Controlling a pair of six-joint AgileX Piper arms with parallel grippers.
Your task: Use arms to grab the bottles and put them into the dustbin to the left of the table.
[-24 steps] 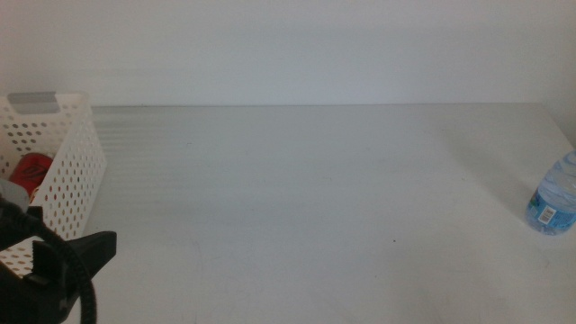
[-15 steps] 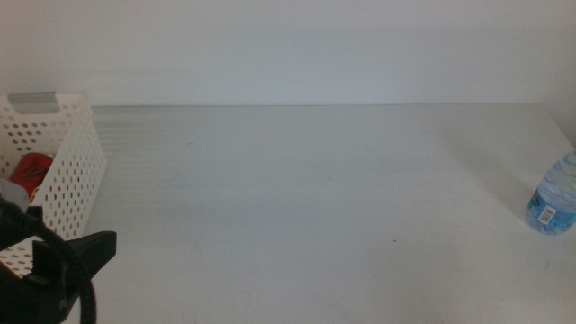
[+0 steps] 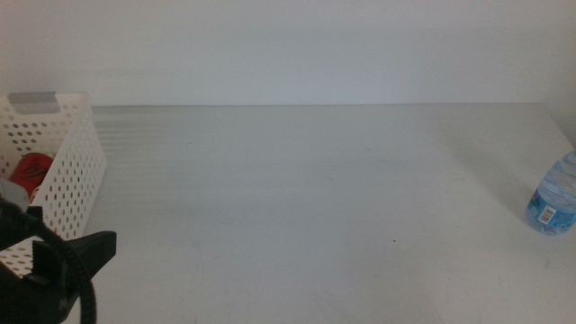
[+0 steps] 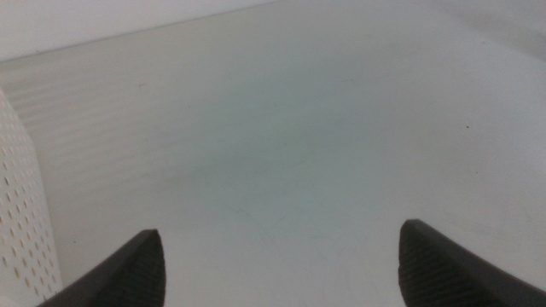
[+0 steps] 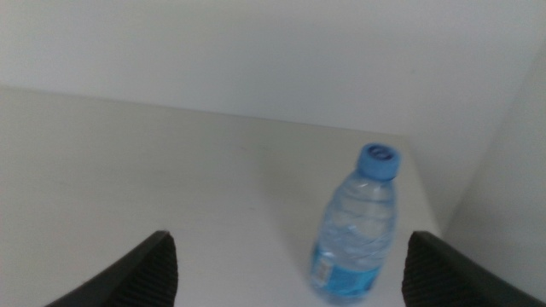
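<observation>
Comparing with the earlier middle views: nothing moved there, but the right gripper has risen lately. Water bottle (image 3: 552, 204) upright at the 3 o'clock edge of the table (image 3: 315, 198), well apart from the dustbin (image 3: 54, 157) at 9 o'clock, with something red (image 3: 32, 170) already inside. Left gripper (image 4: 277, 264) parked near the dustbin at 8 o'clock, jaws spread wide, holding nothing, touching nothing. Right gripper (image 5: 290, 269) facing the blue-capped bottle (image 5: 358, 226), jaws wide apart, empty, not yet around it. Likely next: closing in on that bottle. No squarish yellow bottle visible.
</observation>
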